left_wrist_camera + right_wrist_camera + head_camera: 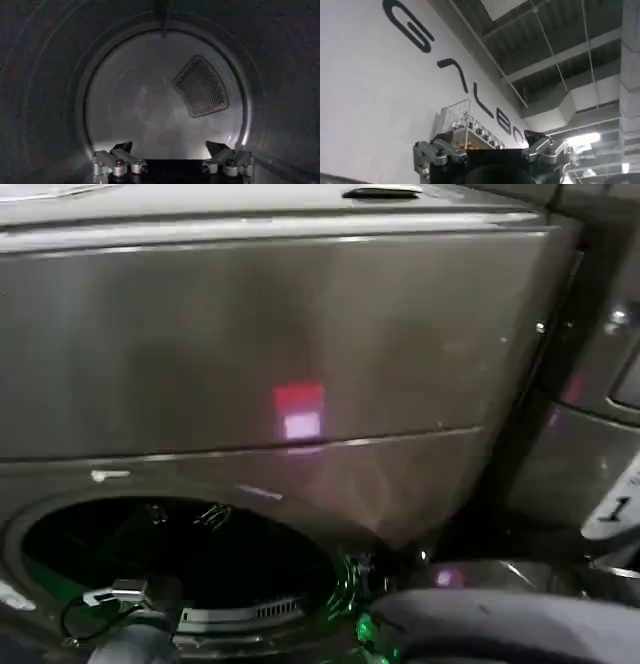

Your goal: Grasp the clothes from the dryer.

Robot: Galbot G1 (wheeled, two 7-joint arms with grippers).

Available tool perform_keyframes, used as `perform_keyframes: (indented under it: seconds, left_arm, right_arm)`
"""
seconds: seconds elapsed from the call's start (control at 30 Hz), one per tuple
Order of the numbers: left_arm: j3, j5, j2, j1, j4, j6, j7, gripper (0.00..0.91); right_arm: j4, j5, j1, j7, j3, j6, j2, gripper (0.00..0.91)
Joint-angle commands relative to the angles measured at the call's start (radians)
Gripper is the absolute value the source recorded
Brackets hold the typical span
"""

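Observation:
The dryer (300, 314) is a bronze-grey metal front with a red light (298, 399) and a round dark porthole (170, 559) at the lower left. My left arm (135, 629) reaches into that porthole from below. Inside the drum, my left gripper (170, 148) is open, its two dark fingertips (123, 147) far apart with nothing between them, facing the pale back wall (145, 100). The clothes are out of view. My right gripper (487, 142) is open and points up at a white wall, away from the dryer.
A perforated vent panel (201, 86) sits on the drum's back wall. The drum's dark side (45, 90) rings the gripper closely. To the right of the dryer stands another machine with a white label marked 1 (618, 509). The dryer's open door lies low at the right.

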Motion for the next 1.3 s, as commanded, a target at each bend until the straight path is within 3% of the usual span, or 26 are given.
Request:
perform_keyframes:
  seconds: [0.03, 0.17, 0.57, 1.0, 1.23, 1.3]
  left_arm:
    - [0.0, -0.003, -0.001, -0.031, 0.031, -0.006, 0.001, 0.907]
    - [0.002, -0.01, -0.006, -0.149, 0.135, -0.013, 0.0, 0.907]
    - [0.078, 0.016, 0.0, -0.627, 0.681, -0.1, 0.02, 0.907]
    - [0.119, 0.097, -0.038, -0.983, 1.261, -0.196, 0.029, 0.907]
    - [0.156, 0.06, -0.036, -1.193, 1.537, -0.22, 0.131, 0.907]
    - [0.186, 0.025, -0.026, -1.219, 1.568, -0.188, 0.181, 0.907]
  right_arm:
    - [0.012, -0.015, -0.01, -0.001, 0.032, -0.03, 0.0, 0.907]
    - [0.017, -0.037, -0.025, -0.009, 0.061, -0.031, -0.002, 0.907]
    - [0.003, -0.03, -0.077, 0.011, 0.144, -0.031, -0.007, 0.907]
    - [-0.016, 0.008, -0.085, 0.018, 0.169, -0.02, -0.007, 0.907]
    - [-0.023, 0.01, -0.074, 0.017, 0.163, -0.018, -0.005, 0.907]
    - [-0.029, 0.011, -0.076, 0.016, 0.164, -0.018, -0.005, 0.907]
